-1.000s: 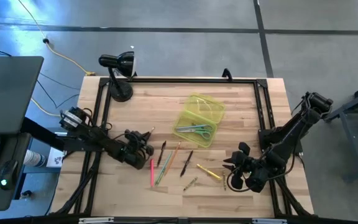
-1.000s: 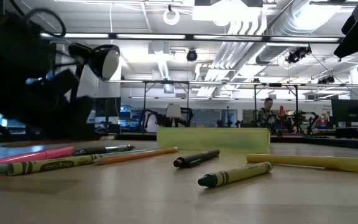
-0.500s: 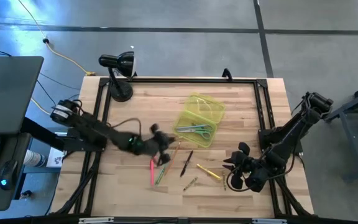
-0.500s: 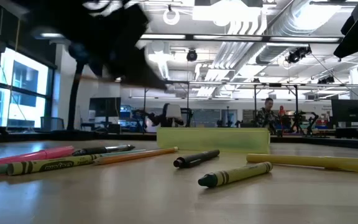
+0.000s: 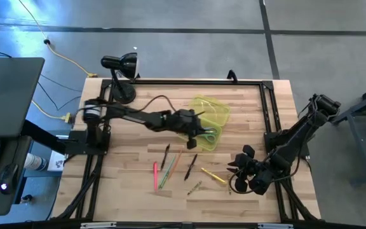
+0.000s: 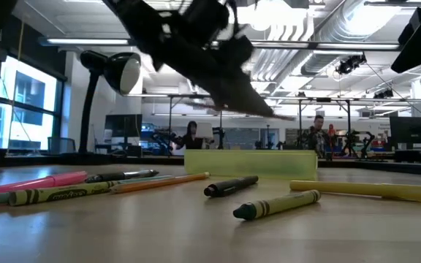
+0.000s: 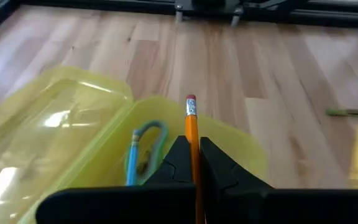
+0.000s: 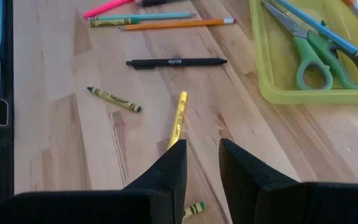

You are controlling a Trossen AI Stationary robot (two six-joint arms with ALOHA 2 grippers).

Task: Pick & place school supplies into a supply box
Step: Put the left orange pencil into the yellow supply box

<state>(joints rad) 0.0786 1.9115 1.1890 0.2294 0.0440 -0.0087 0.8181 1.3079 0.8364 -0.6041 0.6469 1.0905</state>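
Translucent yellow-green supply box [image 5: 203,124] sits open mid-table, lid [image 7: 48,124] flipped back; inside lie green-handled scissors [image 8: 319,59] and a blue pencil [image 8: 319,28]. Left gripper [image 5: 192,126] hangs over the box, fingers clamped on an orange pencil [image 7: 192,134], eraser end forward. On the wood near the box: pink marker [image 5: 155,177], black pen [image 8: 176,62], yellow pen [image 8: 177,118], green crayon [image 8: 114,99], another orange pencil [image 8: 176,24]. Right gripper [image 8: 202,163] waits near the table's right edge, fingers slightly apart, empty.
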